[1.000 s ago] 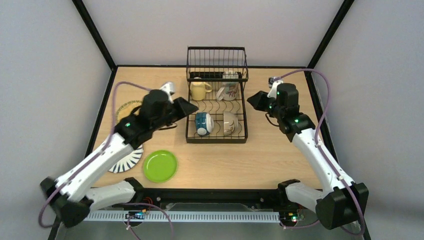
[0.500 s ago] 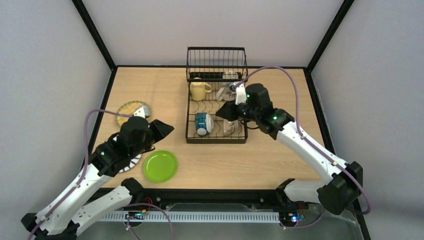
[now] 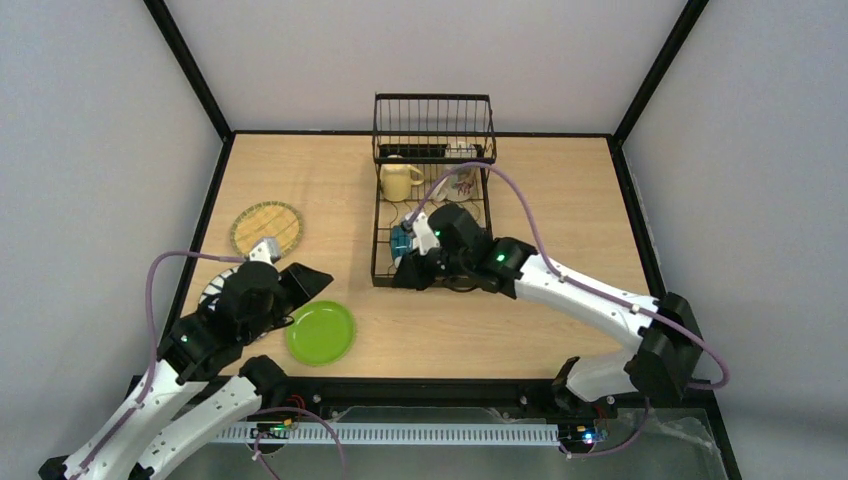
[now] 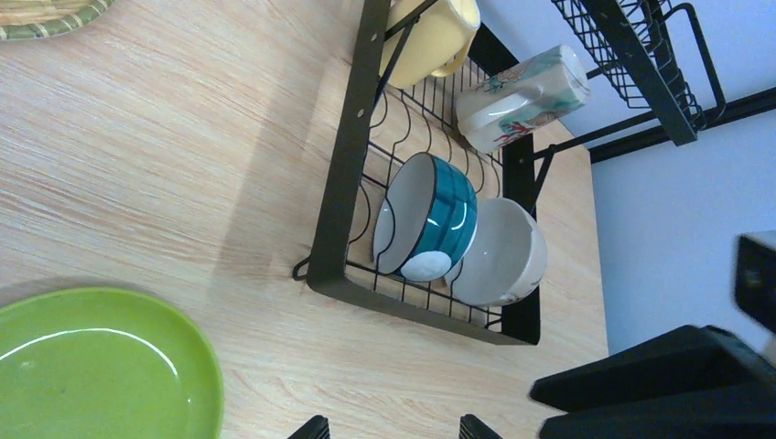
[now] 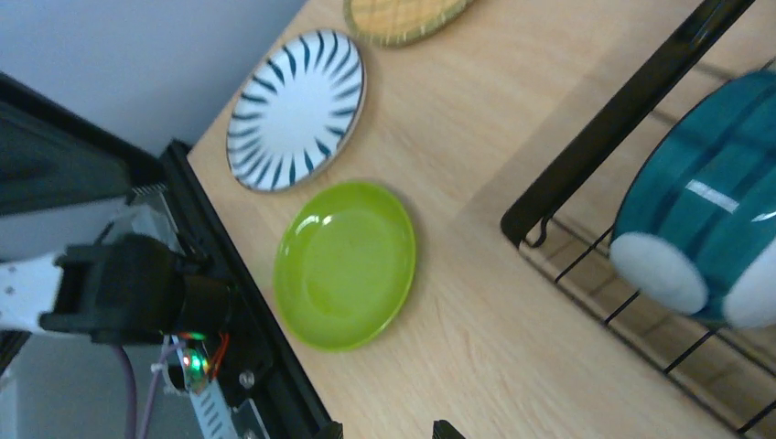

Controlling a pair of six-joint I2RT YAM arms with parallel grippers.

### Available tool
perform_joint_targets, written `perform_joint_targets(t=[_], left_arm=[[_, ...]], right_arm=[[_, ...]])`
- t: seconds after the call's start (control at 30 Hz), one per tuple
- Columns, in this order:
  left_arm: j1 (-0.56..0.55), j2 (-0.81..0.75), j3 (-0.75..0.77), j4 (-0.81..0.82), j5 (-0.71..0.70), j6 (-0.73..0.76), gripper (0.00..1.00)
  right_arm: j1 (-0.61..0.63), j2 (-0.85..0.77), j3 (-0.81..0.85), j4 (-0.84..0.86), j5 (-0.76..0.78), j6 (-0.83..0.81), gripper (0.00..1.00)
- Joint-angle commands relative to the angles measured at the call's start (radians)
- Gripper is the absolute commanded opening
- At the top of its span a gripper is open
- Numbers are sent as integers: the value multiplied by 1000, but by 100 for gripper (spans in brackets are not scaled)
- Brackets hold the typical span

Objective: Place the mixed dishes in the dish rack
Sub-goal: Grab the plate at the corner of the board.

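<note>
Pale wood is covering the table [image 3: 560, 200], with grey walls closing it in. From above we are seeing only a sliver of the striped plate [image 3: 212, 290] at 8 o'clock, because the left arm is covering the rest; the right wrist view is showing it whole. The right arm is hiding the white bowl [image 4: 501, 253] and most of the blue bowl [image 3: 401, 240] from above. Both are standing on edge, side by side, at the 6 o'clock end of the rack [image 3: 433, 125]. The wrist views are cutting the fingers down to bare tips.

The left gripper [image 4: 393, 428] is hanging with jaws apart, empty, over wood between the green plate [image 3: 320, 332] and the rack. The right gripper [image 5: 386, 430] is likewise gaping and empty at the rack's 7 o'clock corner. The left arm is reaching low toward 1 o'clock, and the right forearm is stretching toward 10 o'clock.

The yellow mug [image 3: 399, 181] and a floral mug [image 3: 460, 183] are sitting at the rack's 12 o'clock end. The tan plate [image 3: 267, 227] is lying at 10 o'clock.
</note>
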Motion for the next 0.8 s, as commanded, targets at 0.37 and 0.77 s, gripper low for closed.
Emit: perform_joint_targets(t=[0.37,0.77], left_arm=[[5,-106,-49,-93,19,16,92],[5,-210,-67,-80,64,37,98]], right_arm=[[104,208,-114,220,-81,79,55],[162,344,-122,389,-82,165,62]])
